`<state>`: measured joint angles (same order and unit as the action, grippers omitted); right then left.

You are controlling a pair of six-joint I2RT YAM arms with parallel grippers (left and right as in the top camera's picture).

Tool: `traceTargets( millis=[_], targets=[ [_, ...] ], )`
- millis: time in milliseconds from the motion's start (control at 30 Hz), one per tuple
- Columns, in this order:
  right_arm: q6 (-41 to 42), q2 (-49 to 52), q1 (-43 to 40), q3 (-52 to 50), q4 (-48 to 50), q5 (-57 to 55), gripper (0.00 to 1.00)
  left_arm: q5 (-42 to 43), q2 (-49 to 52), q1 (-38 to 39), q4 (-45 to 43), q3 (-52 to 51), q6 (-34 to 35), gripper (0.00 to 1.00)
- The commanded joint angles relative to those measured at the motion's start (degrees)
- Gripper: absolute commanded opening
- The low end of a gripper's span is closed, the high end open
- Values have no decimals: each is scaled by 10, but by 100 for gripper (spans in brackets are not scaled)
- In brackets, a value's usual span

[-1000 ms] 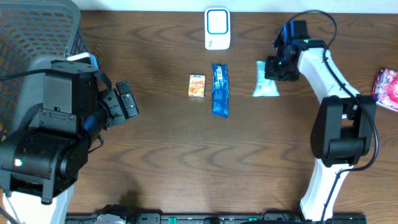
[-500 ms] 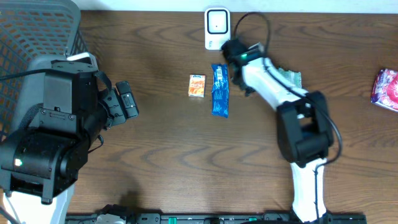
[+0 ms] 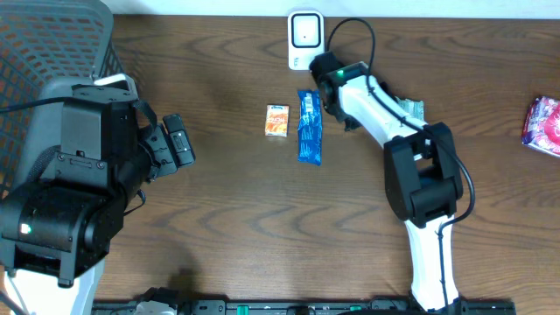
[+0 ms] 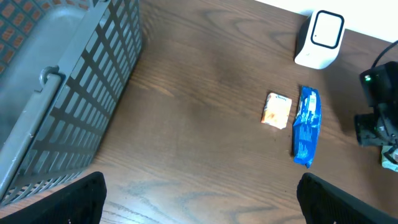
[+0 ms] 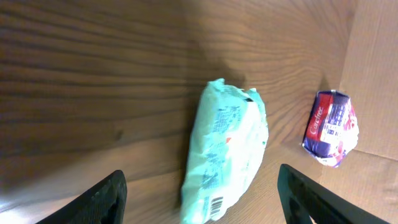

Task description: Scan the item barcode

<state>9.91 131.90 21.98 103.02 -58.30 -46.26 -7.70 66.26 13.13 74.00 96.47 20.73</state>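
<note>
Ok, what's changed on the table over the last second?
The right arm swung left toward the scanner. The right gripper opened and let go of the pale green packet, which now lies on the table, further right than before. The left gripper, orange box, blue packet and red packet stayed put.

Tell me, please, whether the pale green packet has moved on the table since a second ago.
Yes. The pale green packet has shifted to the right in the overhead view, so it now lies farther from the white scanner.
</note>
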Motion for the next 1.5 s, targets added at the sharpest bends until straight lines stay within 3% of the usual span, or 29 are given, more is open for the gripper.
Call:
traceTargets(
  millis=[0,200,367,400,433,500,567,733,900,1200,1333,1400,1467],
  targets=[
    [-6,-15,-48,-1,11,42,71,-7,0,-3,2,2,-7,98],
    [-52,-15,-123,-4,43,231,65,-7,0,-3,2,2,-7,98],
    [-59,-15,-144,-29,79,235,64,-7,0,-3,2,2,-7,98],
    [-59,-15,-144,-35,87,235,58,-7,0,-3,2,2,-7,98],
    [-59,-15,-144,-42,91,241,40,-7,0,-3,2,2,-7,98],
    [-57,-15,-144,-47,93,267,17,-7,0,-3,2,2,-7,98],
    [-55,-15,-144,-47,93,319,1,-7,0,-3,2,2,-7,98],
    [-40,-23,-145,-17,70,460,1,-7,0,-3,2,2,-7,98],
    [-35,-32,-162,28,46,686,1,-7,0,-3,2,2,-7,98],
    [-26,20,-233,1,113,1098,1,-7,0,-3,2,2,-7,98],
    [-22,64,-270,-5,133,1149,4,-7,0,-3,2,2,-7,98],
    [-22,68,-291,-5,126,1113,22,-7,0,-3,2,2,-7,98],
    [-8,66,-305,-5,116,1053,29,-7,0,-3,2,2,-7,98]
  ],
)
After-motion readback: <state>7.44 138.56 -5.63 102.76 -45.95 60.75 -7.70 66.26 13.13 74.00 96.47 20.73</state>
